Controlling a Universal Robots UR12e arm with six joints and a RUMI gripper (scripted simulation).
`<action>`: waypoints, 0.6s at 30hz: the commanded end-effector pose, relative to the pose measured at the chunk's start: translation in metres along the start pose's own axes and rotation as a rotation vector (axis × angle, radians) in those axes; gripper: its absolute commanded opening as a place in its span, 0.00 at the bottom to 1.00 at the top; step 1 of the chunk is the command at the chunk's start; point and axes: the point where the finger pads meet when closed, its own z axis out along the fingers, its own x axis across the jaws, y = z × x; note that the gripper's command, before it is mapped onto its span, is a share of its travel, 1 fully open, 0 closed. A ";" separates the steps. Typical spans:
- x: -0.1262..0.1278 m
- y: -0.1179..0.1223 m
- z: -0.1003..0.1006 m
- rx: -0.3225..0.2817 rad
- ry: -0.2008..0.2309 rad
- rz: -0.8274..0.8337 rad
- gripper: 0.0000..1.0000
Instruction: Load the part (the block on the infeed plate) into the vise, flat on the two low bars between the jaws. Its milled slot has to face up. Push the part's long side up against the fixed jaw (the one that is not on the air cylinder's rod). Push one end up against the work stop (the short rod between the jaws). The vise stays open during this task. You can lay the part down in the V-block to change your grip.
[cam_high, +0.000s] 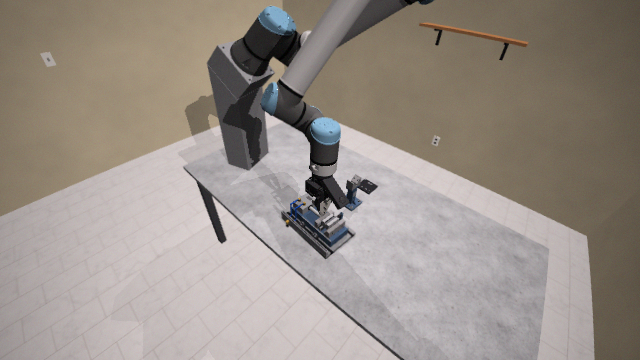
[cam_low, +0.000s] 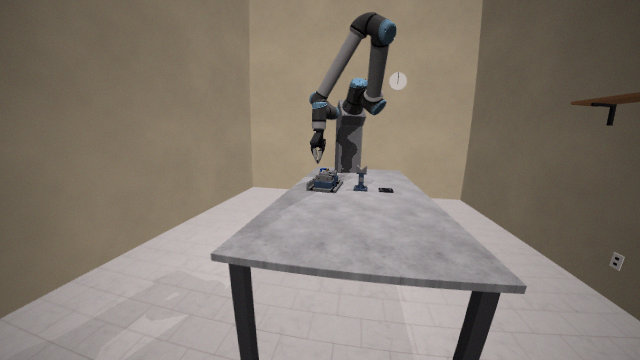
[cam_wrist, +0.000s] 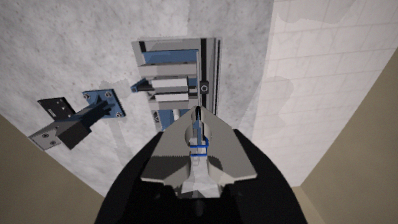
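Note:
The part lies between the open jaws of the vise, slot up, as two light strips with a darker groove between them. Its left end in the wrist view is at the work stop. A thin dark band shows between its long side and the fixed jaw; I cannot tell whether they touch. The moving jaw is on the other side, by the cylinder rod. My gripper is shut and empty, above the vise.
The V-block stands on its blue post beside the vise, with nothing visible in it. The black infeed plate lies beyond it, with no part on it. Blue air hoses show behind the fingertips.

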 end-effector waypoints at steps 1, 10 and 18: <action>0.000 0.000 0.000 0.001 0.000 0.000 0.00; 0.000 0.000 0.000 0.001 0.000 0.000 0.00; 0.000 0.000 0.004 0.001 0.001 0.000 0.00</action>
